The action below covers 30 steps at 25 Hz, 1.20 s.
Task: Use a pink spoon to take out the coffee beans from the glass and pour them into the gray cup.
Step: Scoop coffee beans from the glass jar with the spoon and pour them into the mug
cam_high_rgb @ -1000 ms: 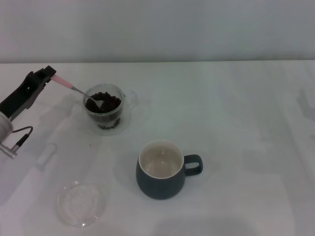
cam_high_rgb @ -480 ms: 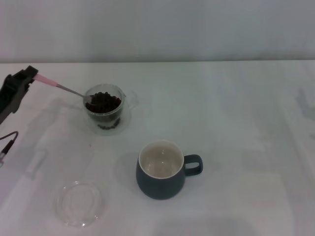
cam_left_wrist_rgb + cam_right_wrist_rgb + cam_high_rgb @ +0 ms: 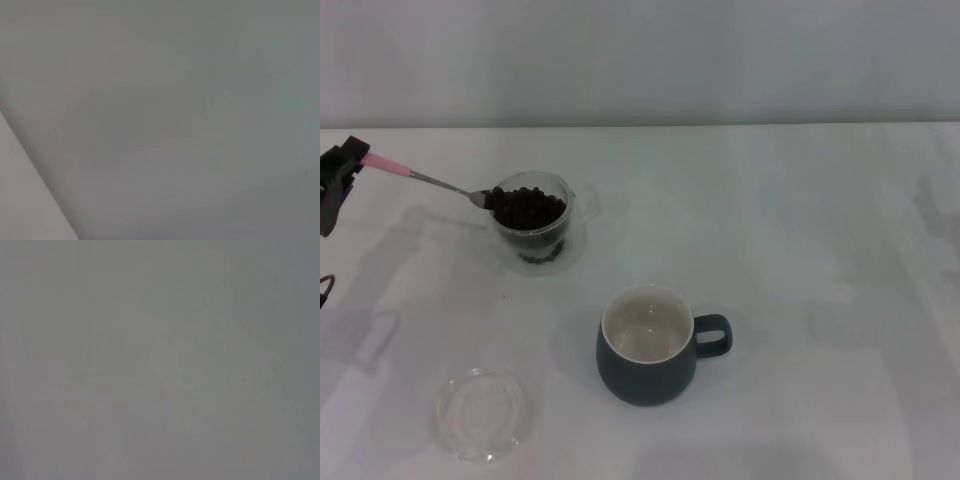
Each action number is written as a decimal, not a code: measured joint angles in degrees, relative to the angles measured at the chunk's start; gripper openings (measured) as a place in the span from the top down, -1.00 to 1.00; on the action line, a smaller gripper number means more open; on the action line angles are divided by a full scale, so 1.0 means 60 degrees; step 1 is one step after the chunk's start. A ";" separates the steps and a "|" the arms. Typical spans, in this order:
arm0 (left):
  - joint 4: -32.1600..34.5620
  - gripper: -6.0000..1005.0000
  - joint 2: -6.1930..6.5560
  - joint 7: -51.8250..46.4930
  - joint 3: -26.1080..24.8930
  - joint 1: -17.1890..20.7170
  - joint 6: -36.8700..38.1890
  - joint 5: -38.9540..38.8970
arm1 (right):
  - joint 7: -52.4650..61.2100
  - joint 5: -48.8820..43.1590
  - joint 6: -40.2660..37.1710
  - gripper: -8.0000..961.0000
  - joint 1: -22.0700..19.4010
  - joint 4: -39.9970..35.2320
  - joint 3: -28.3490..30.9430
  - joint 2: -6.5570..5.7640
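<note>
Pale pink handle, shiny metal bowl: the pink spoon (image 3: 425, 180) is lying nearly level with its bowl sitting right at the rim of the glass (image 3: 532, 225), on the side facing away from the gray cup (image 3: 648, 345). A few coffee beans (image 3: 530, 207) look like they're riding in the bowl, though it's too small to be sure; the rest are heaped inside the glass.

The left gripper (image 3: 350, 165) is pinching the far end of the pink handle, clamped shut on it, and it's sitting way out past the glass at the edge of the head view. The spoon's long axis is running from the gripper toward the glass, sloping down slightly to the bowl.

Here's the bit that matters for the next move, I reckon: the gray cup is on the opposite side of the glass from the gripper and nearer the robot, well apart from the glass, mouth up with nothing in it that I can spot. So the loaded bowl needs carrying past the glass toward the cup while staying level, or beans are going to roll off.

A flat clear dish (image 3: 482, 413) is lying off to the side of the gray cup, nearer the robot than the glass. The right gripper isn't showing anywhere, and both wrist views are giving nothing but blank gray.
</note>
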 joint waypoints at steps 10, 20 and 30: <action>-0.0017 0.72 -0.0007 0.0003 0.0053 -0.0081 -0.0086 -0.0015 | 0.0000 -0.0025 -0.0002 -0.71 0.0090 0.0065 -0.0029 0.0002; -0.0294 0.72 -0.0046 -0.0277 0.0078 -0.0111 -0.1322 0.0092 | 0.0013 -0.0040 -0.0002 -0.71 0.0129 0.0079 -0.0043 0.0015; -0.1063 0.72 -0.0084 -0.0256 0.0088 -0.0457 -0.1610 0.0828 | 0.0007 -0.0039 -0.0002 -0.71 0.0132 0.0091 -0.0043 0.0029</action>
